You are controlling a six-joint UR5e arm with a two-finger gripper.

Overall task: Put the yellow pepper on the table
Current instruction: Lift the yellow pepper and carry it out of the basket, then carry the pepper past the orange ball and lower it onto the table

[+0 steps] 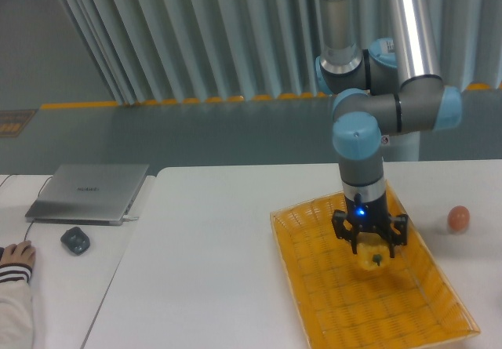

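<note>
My fingers [369,243] pinch the yellow pepper [372,259] above the basket [314,286]; its glossy skin could slip before reaching the bench [204,255].

- yellow pepper [374,259]: glossy yellow, small dark stem
- woven basket tray [329,310]: yellow-orange, lattice weave
- gripper [369,243]: black, with a blue light
- arm [361,149]: grey with light-blue joints
- table [212,270]: plain white
- ball [458,218]: orange-pink
- laptop [89,193]: silver-grey

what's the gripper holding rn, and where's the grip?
The gripper holds the yellow pepper by its upper sides, one finger on each side, stem end facing the camera, above the basket.
</note>
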